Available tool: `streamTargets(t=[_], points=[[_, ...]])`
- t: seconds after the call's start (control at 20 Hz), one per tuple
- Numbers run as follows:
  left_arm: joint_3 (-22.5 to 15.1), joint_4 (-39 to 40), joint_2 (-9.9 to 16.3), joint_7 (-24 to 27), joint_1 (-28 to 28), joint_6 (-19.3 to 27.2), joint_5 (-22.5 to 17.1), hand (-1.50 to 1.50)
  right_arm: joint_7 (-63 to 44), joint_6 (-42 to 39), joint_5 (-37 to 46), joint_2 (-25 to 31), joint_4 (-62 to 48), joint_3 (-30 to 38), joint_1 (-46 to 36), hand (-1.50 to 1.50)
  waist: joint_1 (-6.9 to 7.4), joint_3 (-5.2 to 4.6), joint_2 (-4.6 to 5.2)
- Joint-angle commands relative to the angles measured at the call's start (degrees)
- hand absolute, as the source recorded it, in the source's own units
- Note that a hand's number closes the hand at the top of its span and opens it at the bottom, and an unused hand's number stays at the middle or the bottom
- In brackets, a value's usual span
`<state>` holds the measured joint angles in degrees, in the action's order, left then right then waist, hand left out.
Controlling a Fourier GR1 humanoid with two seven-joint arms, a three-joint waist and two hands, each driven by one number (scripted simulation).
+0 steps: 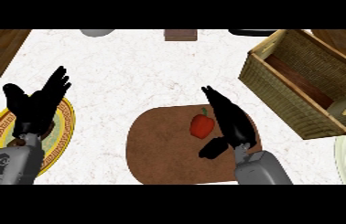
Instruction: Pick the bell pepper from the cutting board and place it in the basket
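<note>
A red bell pepper (201, 125) with a green stem lies on the round brown cutting board (159, 147) at the lower middle. My right hand (232, 122) hovers just right of the pepper, fingers straight and pointing away, thumb spread below the pepper; it is open and holds nothing. The woven basket (270, 81) stands tilted at the right, its brown inside showing. My left hand (39, 104) rests open at the left, fingers up, over a plate.
A yellow-rimmed plate (64, 131) lies under the left hand. A grey object (98, 32), a brown block (180, 34) and a dark item (251, 32) sit at the counter's far edge. A pale plate edge (340, 152) shows at the right.
</note>
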<state>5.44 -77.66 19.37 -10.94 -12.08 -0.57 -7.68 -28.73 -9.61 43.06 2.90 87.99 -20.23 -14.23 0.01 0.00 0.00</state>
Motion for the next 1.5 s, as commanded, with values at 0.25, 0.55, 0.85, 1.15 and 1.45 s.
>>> streamTargets(t=[0.25,0.55,0.85,1.15,1.45], points=[[1.15,-4.57,-2.00,-4.19,0.54,-0.56,1.64,0.00,0.17,2.01,6.85,-2.47,-3.62,-0.67,1.41,-1.50,0.04,0.00,-0.02],[2.48,5.06,-2.12,2.62,-2.23,-2.49,2.36,0.00,-2.77,-0.13,7.54,-2.87,-8.61,-6.30,-4.13,1.50,-0.03,-0.03,0.10],[3.32,-1.42,-2.09,-1.15,-0.61,-2.52,2.98,0.00,5.62,3.16,10.70,-2.87,-16.39,-1.65,-3.87,1.50,0.10,0.00,0.04],[1.58,-0.12,-5.11,0.12,-0.39,-0.73,5.12,0.00,-0.02,6.64,6.67,-2.88,-22.47,-2.25,-11.45,1.50,0.44,0.00,0.16],[0.18,-1.47,-4.21,-2.39,-2.75,-3.42,3.80,0.00,-34.11,18.29,0.56,-2.89,-19.08,-7.38,-23.57,1.50,4.48,-0.05,0.65]])
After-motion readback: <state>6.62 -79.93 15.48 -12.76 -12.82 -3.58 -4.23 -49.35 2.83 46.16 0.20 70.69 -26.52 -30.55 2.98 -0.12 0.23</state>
